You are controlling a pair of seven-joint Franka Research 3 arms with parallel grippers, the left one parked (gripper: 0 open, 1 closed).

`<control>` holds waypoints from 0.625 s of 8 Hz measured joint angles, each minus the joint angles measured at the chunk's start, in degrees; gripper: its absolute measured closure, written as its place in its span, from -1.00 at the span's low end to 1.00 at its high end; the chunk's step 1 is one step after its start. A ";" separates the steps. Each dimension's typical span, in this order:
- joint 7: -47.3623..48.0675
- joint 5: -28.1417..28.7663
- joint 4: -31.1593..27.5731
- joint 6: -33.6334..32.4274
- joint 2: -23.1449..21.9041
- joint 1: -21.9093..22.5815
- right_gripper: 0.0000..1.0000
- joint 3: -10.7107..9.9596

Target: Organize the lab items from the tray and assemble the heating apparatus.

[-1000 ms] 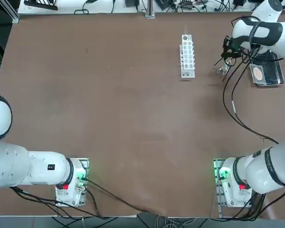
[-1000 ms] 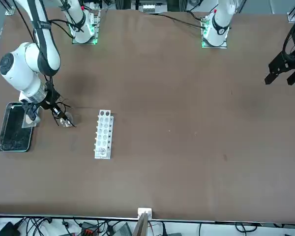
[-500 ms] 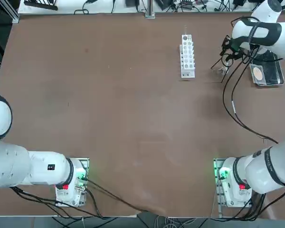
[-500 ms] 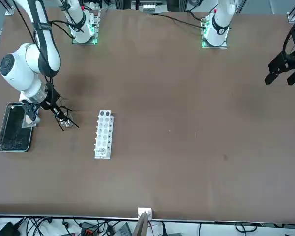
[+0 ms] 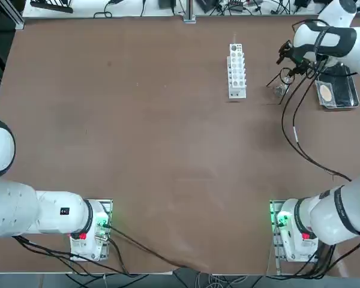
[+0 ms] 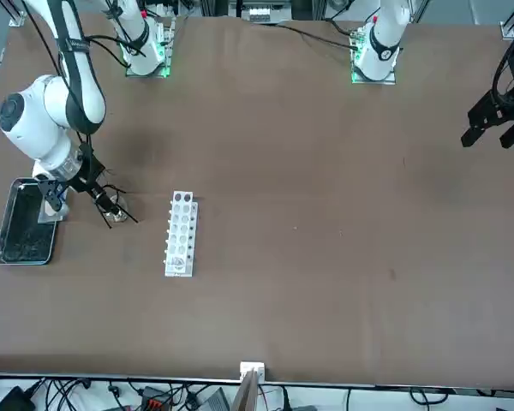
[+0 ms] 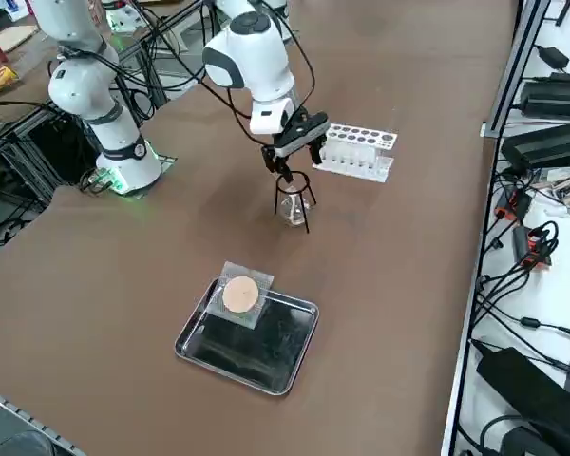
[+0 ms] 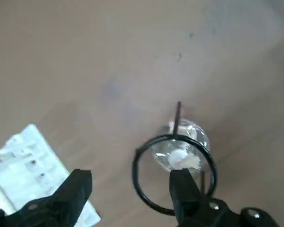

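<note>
The thin dark tripod stand [image 7: 295, 195] [image 5: 280, 83] [image 6: 112, 210] [image 8: 178, 118] stands upright on the table between the white rack and the tray, over a small clear glass piece [image 8: 180, 151] [image 7: 291, 212]. My right gripper [image 7: 293, 150] [image 8: 130, 189] [image 5: 290, 60] hovers just above the stand's ring, open, with nothing between its fingers. The grey mesh square with a tan round centre [image 7: 238, 295] [image 5: 327, 93] [image 6: 51, 205] lies across one end of the shiny metal tray [image 7: 198, 353] [image 5: 348, 90] [image 6: 17, 235].
A white holed rack [image 5: 236, 71] [image 6: 181, 233] [image 7: 356, 150] [image 8: 28, 161] lies close beside the stand, on the side away from the tray. Black cables [image 5: 294, 129] hang from my right arm across the table.
My right gripper has opened and let go of the tripod stand, which now stands free on the table. The gripper has drawn back slightly above it.
</note>
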 joint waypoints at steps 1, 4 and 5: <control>0.00 0.00 1.25 -0.43 -0.38 -0.03 -1.00 -0.10; -0.10 -5.28 9.58 -9.86 -0.99 -3.20 -1.00 -1.90; -0.36 -9.14 13.26 -14.84 -0.97 -5.76 -1.00 -2.19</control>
